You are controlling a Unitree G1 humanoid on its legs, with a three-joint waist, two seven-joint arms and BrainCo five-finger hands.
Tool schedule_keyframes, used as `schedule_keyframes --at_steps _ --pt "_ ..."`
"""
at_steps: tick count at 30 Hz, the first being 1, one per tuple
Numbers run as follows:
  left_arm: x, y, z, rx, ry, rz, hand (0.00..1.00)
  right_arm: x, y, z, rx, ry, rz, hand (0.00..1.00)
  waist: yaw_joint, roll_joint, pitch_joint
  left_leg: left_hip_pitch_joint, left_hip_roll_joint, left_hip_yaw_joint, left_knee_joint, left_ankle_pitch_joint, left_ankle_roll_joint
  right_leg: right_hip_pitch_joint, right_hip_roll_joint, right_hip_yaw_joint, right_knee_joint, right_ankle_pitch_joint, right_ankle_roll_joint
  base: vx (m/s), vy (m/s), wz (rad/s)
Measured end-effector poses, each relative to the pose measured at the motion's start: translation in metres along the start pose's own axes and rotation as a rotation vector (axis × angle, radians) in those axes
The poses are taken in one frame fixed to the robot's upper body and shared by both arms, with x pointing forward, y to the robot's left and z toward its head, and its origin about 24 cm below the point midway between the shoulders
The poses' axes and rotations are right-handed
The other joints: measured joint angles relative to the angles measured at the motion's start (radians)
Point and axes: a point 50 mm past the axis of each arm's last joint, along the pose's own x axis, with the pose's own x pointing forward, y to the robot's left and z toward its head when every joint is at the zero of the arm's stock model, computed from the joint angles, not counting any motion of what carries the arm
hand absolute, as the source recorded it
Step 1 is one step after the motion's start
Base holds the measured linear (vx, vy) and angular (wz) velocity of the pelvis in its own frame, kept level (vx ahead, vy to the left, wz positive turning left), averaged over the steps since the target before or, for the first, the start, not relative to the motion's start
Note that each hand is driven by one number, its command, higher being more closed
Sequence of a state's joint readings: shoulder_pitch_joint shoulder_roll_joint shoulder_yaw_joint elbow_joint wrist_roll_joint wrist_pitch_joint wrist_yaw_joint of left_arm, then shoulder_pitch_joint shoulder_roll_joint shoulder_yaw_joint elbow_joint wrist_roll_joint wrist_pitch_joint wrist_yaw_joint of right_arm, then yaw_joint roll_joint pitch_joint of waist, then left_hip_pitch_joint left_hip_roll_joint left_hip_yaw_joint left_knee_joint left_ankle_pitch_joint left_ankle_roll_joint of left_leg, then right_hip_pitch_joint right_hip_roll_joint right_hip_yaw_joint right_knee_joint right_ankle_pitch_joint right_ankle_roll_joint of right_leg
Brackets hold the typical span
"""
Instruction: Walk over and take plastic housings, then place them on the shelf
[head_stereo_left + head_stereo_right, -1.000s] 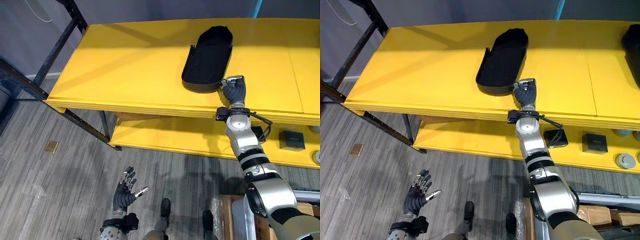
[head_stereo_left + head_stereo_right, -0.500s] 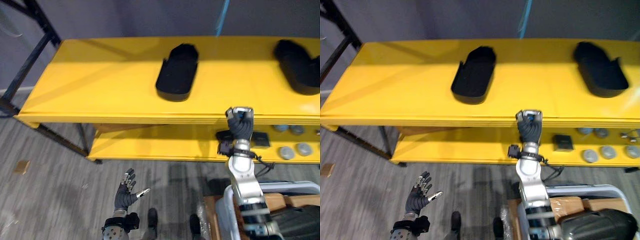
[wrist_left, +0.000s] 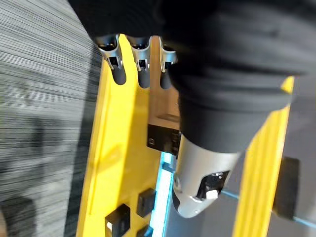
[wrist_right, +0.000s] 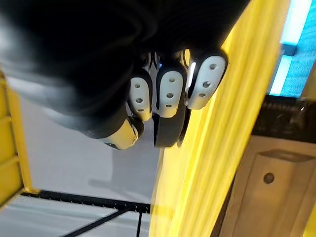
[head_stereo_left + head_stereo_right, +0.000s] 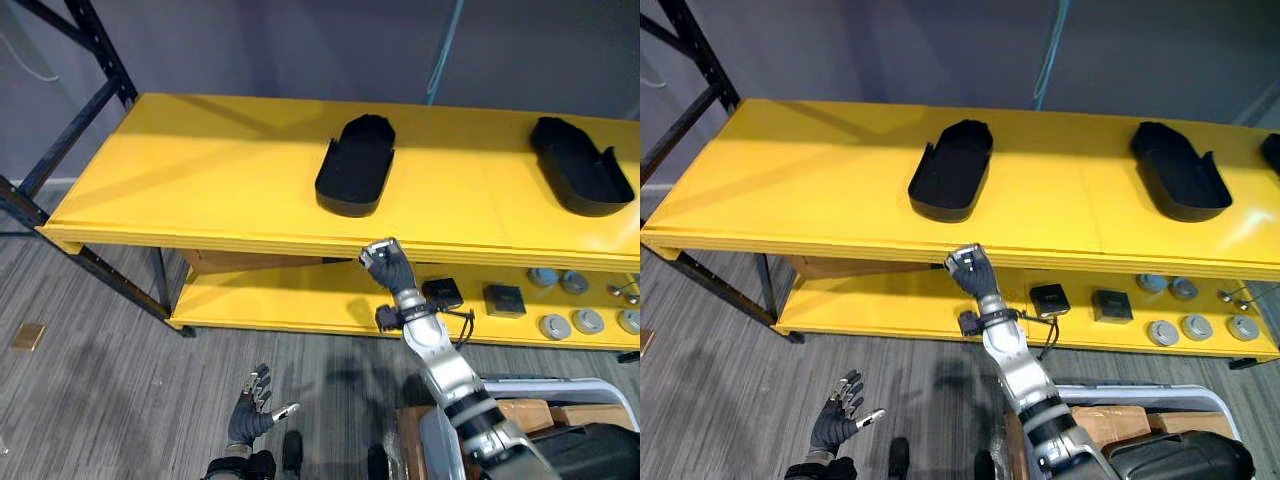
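The yellow shelf (image 5: 200, 170) spans the scene, with a lower board (image 5: 290, 295) under it. Three black housings lie on its top: one (image 5: 356, 178) near the middle, the others (image 5: 580, 180) to the right. The right hand (image 5: 385, 265) hangs at the shelf's front edge, below the middle housing, fingers curled on nothing. The left hand (image 5: 255, 410) hangs low over the floor, fingers spread. Small black boxes (image 5: 442, 293) sit on the lower board.

No writing, label or number is legible anywhere.
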State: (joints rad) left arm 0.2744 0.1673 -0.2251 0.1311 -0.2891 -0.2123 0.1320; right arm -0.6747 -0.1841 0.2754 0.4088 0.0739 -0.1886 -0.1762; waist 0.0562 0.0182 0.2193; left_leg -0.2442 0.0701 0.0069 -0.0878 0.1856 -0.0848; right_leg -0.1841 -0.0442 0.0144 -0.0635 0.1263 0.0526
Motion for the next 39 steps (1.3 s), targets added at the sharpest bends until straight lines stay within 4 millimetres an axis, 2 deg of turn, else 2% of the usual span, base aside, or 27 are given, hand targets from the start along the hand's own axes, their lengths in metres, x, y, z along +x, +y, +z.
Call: schedule_keyframes --at_steps 1,4,7,9,14,17,25,28,31,32,33,34,35,36,37,39 --pt "0.000 -0.001 0.000 -0.005 -0.003 -0.001 0.00 0.009 -0.002 0.005 -0.014 -0.011 -0.002 1.00 0.013 0.011 0.008 -0.005 -0.002 -0.005 0.000 0.001 0.001 -0.001 -0.002 -0.002 -0.002 0.000 0.000 0.03 0.050 0.17" --pt "0.001 -0.003 0.001 -0.018 -0.010 0.000 0.00 0.034 -0.013 0.024 -0.034 -0.049 -0.033 1.00 0.025 0.050 0.040 -0.028 -0.009 -0.033 0.000 0.008 0.007 -0.009 -0.005 -0.034 -0.004 0.000 0.000 0.01 0.047 0.27" --pt "0.001 -0.006 0.001 -0.028 -0.013 -0.001 0.00 0.052 -0.039 0.040 -0.039 -0.074 -0.130 1.00 0.043 0.076 0.063 -0.057 -0.012 -0.060 0.000 0.019 0.004 -0.026 -0.006 -0.057 -0.004 0.000 0.001 0.00 0.037 0.23" --pt "0.001 -0.006 -0.004 -0.030 0.009 0.002 0.00 0.060 -0.053 0.049 -0.078 -0.083 -0.168 1.00 0.055 0.084 0.073 -0.069 -0.013 -0.068 0.000 0.021 0.003 -0.031 -0.006 -0.063 -0.010 0.001 0.001 0.02 0.034 0.14" --pt "0.006 -0.013 -0.006 -0.034 0.015 -0.019 0.00 0.071 -0.077 0.069 -0.077 -0.120 -0.259 1.00 0.071 0.103 0.095 -0.086 -0.015 -0.093 0.000 0.024 0.000 -0.034 -0.005 -0.087 -0.018 0.001 0.001 0.04 0.025 0.12" --pt "0.008 -0.016 -0.004 -0.034 0.008 -0.032 0.00 0.078 -0.080 0.078 -0.069 -0.128 -0.290 1.00 0.073 0.108 0.103 -0.095 -0.016 -0.093 0.000 0.024 0.000 -0.043 -0.006 -0.086 -0.018 0.001 0.001 0.04 0.019 0.01" --pt "0.016 -0.018 0.002 -0.050 -0.010 -0.022 0.00 0.078 -0.104 0.082 -0.075 -0.120 -0.404 1.00 0.077 0.119 0.108 -0.097 -0.018 -0.095 0.000 0.025 0.001 -0.044 -0.006 -0.088 -0.018 -0.001 0.003 0.02 0.014 0.00" --pt "0.016 -0.018 -0.002 -0.048 0.003 -0.013 0.00 0.075 -0.102 0.082 -0.065 -0.135 -0.403 1.00 0.070 0.120 0.109 -0.095 -0.018 -0.094 0.000 0.025 0.001 -0.043 -0.006 -0.086 -0.018 -0.001 0.003 0.02 0.013 -0.01" --pt "0.017 -0.020 -0.001 -0.064 0.003 0.003 0.00 0.043 -0.091 0.079 0.029 -0.230 -0.401 1.00 0.061 0.118 0.108 -0.079 -0.018 -0.085 0.000 0.022 -0.001 -0.033 -0.006 -0.078 -0.018 -0.003 0.005 0.06 0.016 -0.06" --pt "0.018 -0.020 -0.001 -0.067 0.005 0.007 0.00 0.023 -0.080 0.070 0.064 -0.246 -0.387 0.00 0.044 0.117 0.107 -0.072 -0.017 -0.083 0.000 0.021 -0.002 -0.026 -0.005 -0.076 -0.018 -0.005 0.005 0.06 0.009 -0.13" --pt "0.019 -0.018 -0.001 -0.070 0.008 0.019 0.00 0.000 -0.067 0.056 0.107 -0.229 -0.371 0.00 0.026 0.106 0.103 -0.062 -0.014 -0.066 0.000 0.018 -0.004 -0.024 -0.003 -0.062 -0.015 -0.007 0.005 0.07 0.009 -0.23" --pt "0.019 -0.016 -0.003 -0.067 0.014 0.031 0.00 -0.012 -0.059 0.048 0.123 -0.206 -0.358 0.00 0.018 0.097 0.099 -0.054 -0.012 -0.057 0.000 0.013 -0.004 -0.022 -0.002 -0.050 -0.014 -0.007 0.005 0.09 0.008 -0.45" --pt "0.019 -0.010 -0.006 -0.048 0.034 0.054 0.00 -0.040 -0.047 0.029 0.144 -0.147 -0.336 0.00 -0.006 0.078 0.090 -0.032 -0.009 -0.034 0.000 0.003 -0.004 -0.011 -0.002 -0.032 -0.014 -0.009 0.004 0.09 -0.002 -0.53" --pt "0.018 -0.006 -0.010 -0.035 0.056 0.070 0.00 -0.069 -0.043 0.015 0.156 -0.090 -0.337 0.00 -0.036 0.063 0.082 -0.001 -0.005 -0.015 -0.004 -0.009 -0.007 0.010 0.000 -0.018 -0.012 -0.017 0.006 0.09 -0.007 -0.50" --pt "0.017 -0.005 -0.012 -0.024 0.064 0.074 0.00 -0.084 -0.042 0.009 0.160 -0.060 -0.338 0.00 -0.050 0.053 0.075 0.015 -0.003 -0.006 -0.004 -0.015 -0.009 0.018 0.000 -0.006 -0.007 -0.029 0.014 0.06 -0.012 -0.48" --pt "0.013 0.003 -0.019 0.020 0.099 0.091 0.00 -0.134 -0.056 0.003 0.139 -0.002 -0.387 0.00 -0.105 0.017 0.038 0.060 0.004 0.033 -0.004 -0.045 -0.018 0.038 0.006 0.031 0.009 -0.049 0.012 0.07 -0.007 -0.47"
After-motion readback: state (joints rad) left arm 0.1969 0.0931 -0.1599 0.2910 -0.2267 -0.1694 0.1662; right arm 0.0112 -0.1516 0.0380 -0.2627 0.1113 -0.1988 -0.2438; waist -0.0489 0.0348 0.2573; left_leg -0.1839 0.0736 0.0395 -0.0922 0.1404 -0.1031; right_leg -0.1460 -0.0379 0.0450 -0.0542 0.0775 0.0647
